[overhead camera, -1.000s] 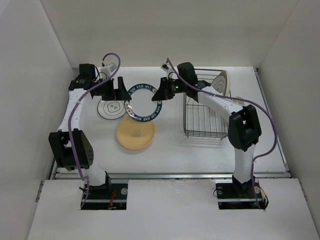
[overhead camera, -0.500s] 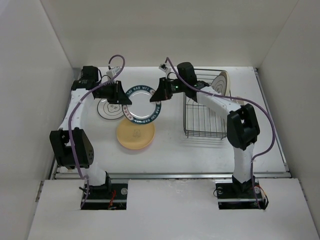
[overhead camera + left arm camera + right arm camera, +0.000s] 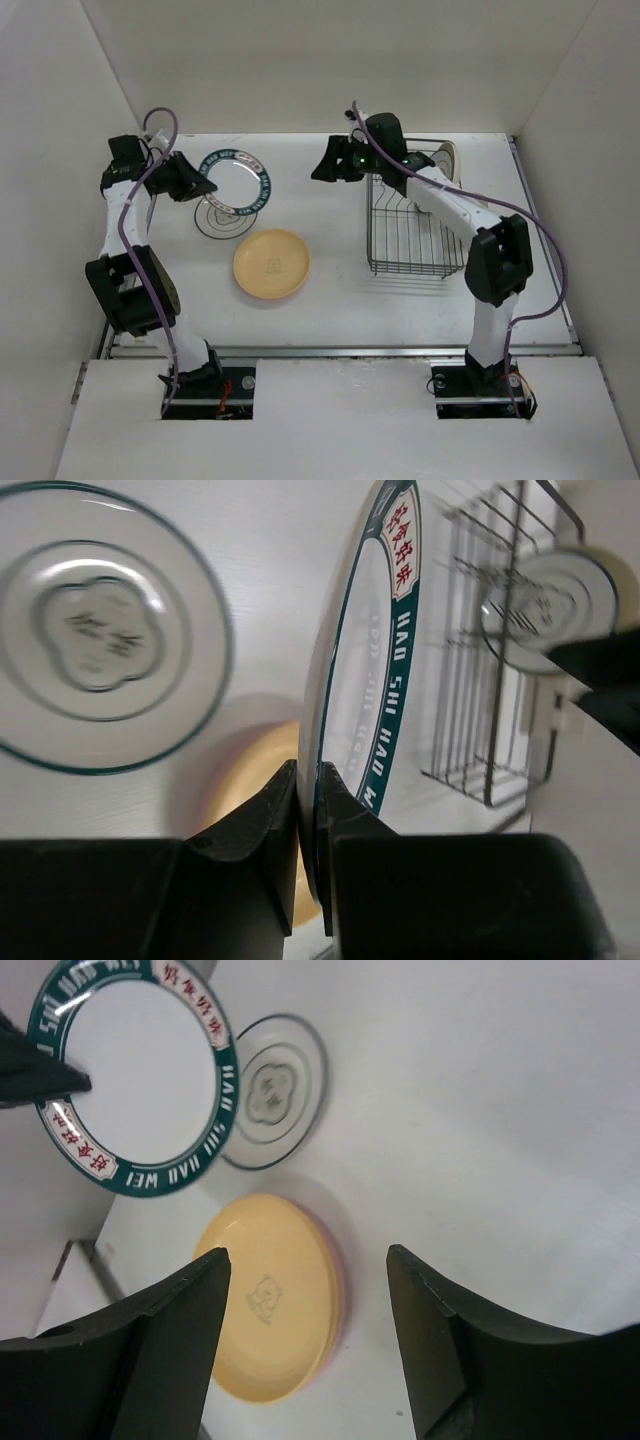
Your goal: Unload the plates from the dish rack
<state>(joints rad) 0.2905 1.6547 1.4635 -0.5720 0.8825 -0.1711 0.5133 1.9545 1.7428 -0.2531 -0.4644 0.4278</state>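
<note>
Reaching far left, left claw clamps green-rimmed plate; right claw gapes.

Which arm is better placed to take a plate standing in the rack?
Right. The right claw is open beside the dish rack, near its cream plate; the left claw is shut on the green-rimmed plate.

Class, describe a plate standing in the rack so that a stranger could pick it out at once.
Find the black wire dish rack on the right half of the table. In its far right corner one pale cream plate stands on edge. Beside it in the rack stands a white plate with grey rings; the green-rimmed plate is in the left gripper, away to the left.
</note>
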